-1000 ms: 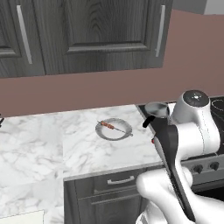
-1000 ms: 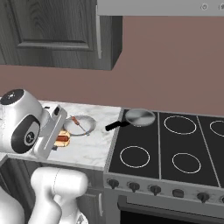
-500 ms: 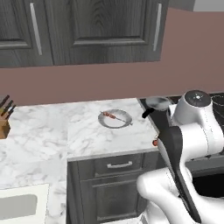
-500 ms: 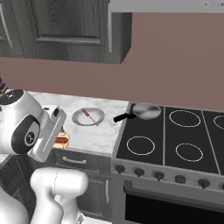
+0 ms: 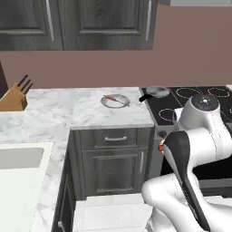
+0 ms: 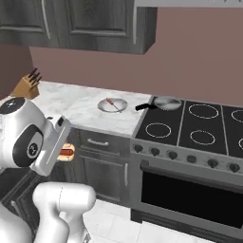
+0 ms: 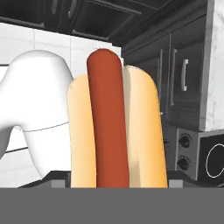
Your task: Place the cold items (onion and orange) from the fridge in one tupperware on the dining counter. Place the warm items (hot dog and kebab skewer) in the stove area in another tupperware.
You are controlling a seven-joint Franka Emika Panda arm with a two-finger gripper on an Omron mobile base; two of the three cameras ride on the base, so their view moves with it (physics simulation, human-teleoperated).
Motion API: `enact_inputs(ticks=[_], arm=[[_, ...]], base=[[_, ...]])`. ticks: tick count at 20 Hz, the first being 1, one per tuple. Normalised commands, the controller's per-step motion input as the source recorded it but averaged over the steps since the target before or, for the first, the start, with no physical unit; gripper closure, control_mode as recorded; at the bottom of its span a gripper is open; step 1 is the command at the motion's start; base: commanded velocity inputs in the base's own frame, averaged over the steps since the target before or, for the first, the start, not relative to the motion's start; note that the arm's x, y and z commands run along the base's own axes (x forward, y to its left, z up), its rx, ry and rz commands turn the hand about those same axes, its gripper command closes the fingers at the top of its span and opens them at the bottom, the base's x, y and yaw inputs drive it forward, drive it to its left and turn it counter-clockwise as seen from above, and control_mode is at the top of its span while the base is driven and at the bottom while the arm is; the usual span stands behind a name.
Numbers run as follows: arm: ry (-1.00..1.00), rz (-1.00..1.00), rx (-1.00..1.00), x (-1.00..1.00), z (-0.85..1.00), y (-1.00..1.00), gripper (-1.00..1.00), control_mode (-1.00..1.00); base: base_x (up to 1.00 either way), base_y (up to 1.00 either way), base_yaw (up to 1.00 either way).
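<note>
Marble counter (image 6: 76,107): white-veined top left of the stove, above dark drawers; a grey plate (image 6: 112,105) is set near its right end.
Kebab skewer (image 6: 112,103): laid across the plate, thin and reddish; seen also in the left base view (image 5: 114,99).
Pan (image 6: 166,102): grey, on the far left burner of the stove (image 6: 199,128), black handle pointing left toward the plate.
Knife block (image 6: 27,85): wooden, far left on the counter by the wall.
Hot dog (image 7: 116,131): held in the gripper (image 6: 64,152); in the hand view it is seen lengthwise, red sausage between pale bun halves, rising straight out from between the finger tips.
Hot dog, right base view: an orange-red end (image 6: 68,152) is seen poking out just right of the white hand, low and in front of the cabinet drawers, though held above counter height.
Gripper state: jaws are spread fairly wide and closed on the bun's sides; the fingertips themselves are visible on either side of the bun.
Position relative to targets: the held hot dog is carried well apart from plate and pan, on the near side of the counter.
Sink (image 5: 18,158): pale basin at near left in the left base view.
</note>
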Motion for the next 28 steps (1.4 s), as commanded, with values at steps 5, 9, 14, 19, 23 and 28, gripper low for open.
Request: enact_inputs(ticks=[5,9,14,19,23,28], arm=[[0.00,0.00,0.00,0.00,0.00,0.00,1.00,1.00],[0.00,0.00,0.00,0.00,0.00,0.00,1.00,1.00],[0.00,0.00,0.00,0.00,0.00,0.00,1.00,1.00],[0.00,0.00,0.00,0.00,0.00,0.00,1.00,1.00],[0.00,0.00,0.00,0.00,0.00,0.00,1.00,1.00],[0.00,0.00,0.00,0.00,0.00,0.00,1.00,1.00]], base=[[-1.00,-0.16,0.03],[-1.00,-0.12,0.07],[-1.00,-0.45,0.18],[-0.88,-0.82,0.18],[-0.88,-0.69,0.09],[-1.00,-0.24,-0.03]])
